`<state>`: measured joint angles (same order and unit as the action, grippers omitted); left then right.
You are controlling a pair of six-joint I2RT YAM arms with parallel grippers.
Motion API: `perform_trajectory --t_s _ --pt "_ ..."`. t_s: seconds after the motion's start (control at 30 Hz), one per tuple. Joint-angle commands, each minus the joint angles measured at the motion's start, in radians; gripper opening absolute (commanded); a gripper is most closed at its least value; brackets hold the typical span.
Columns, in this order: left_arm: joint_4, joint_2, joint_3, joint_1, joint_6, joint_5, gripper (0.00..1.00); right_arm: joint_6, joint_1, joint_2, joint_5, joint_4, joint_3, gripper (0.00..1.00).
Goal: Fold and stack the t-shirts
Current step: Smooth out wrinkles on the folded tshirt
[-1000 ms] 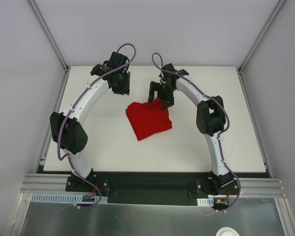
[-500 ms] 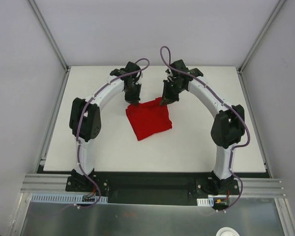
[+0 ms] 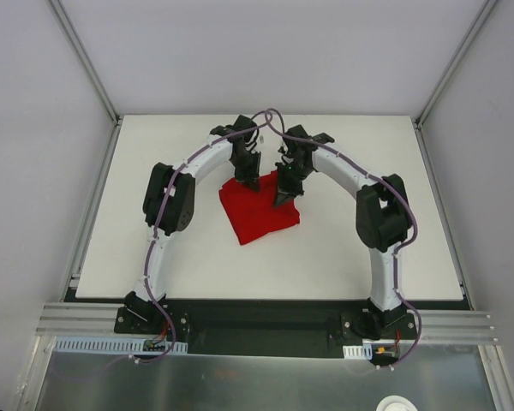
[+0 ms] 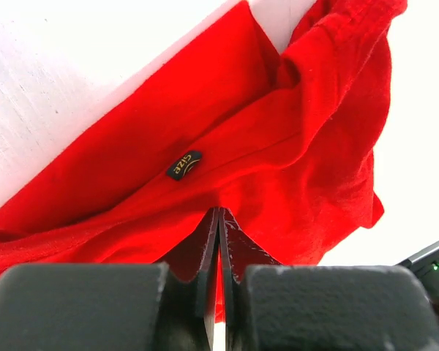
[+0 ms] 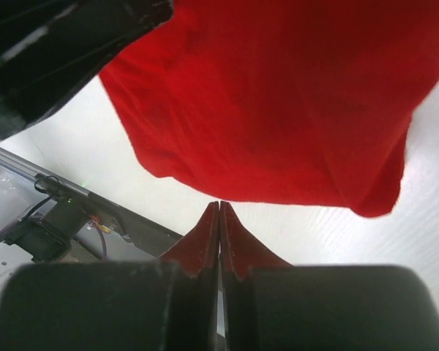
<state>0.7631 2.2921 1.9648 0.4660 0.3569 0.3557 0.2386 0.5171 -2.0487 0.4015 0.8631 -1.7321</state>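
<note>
Red t-shirt [image 3: 259, 210] lies centre of table [image 3: 368, 257]. Soft, light, floppy: we'd pinch far corners. L gripper [image 4: 218, 212] tips shut over cloth nr label [image 4: 184, 164]; R gripper [image 5: 219, 206] tips together at hem, hold unclear.

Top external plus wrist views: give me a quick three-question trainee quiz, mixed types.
1. True or false: the left pincer and right pincer are both shut.
2. The small black sewn label on the plain red soft fabric t-shirt shows in which view? A top external; B left wrist; C right wrist.
3. Fill in: the t-shirt lies on a flat white ____.
Key: 1 true; 2 B; 3 table.
</note>
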Motion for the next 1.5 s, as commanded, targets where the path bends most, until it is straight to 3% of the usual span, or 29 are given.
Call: perform_trajectory --t_s 0.0,0.4,0.63,0.77,1.13,1.3,1.47 --pt "0.002 0.001 0.031 -0.003 0.019 0.026 0.0 -0.008 0.015 -0.062 0.037 0.069 -0.076 0.01" --pt "0.053 -0.025 -0.067 -0.036 -0.03 -0.055 0.0 -0.042 0.014 -0.14 -0.012 0.185 -0.138 0.0" --pt "0.056 -0.141 -0.279 -0.036 -0.036 -0.11 0.0 -0.055 0.015 -0.142 -0.016 0.195 -0.155 0.01" --pt "0.047 -0.19 -0.322 -0.036 -0.053 -0.139 0.0 -0.059 0.014 -0.162 -0.009 0.214 -0.185 0.01" --pt "0.09 -0.355 -0.075 -0.018 -0.078 -0.184 0.0 -0.055 0.014 -0.151 -0.036 0.203 -0.167 0.01" --pt "0.084 -0.453 -0.3 -0.006 -0.093 -0.158 0.0 -0.079 0.011 -0.177 0.0 0.194 -0.223 0.01" --pt "-0.041 -0.542 -0.547 -0.007 -0.095 -0.115 0.0 -0.122 -0.009 -0.179 -0.025 0.117 -0.273 0.0"
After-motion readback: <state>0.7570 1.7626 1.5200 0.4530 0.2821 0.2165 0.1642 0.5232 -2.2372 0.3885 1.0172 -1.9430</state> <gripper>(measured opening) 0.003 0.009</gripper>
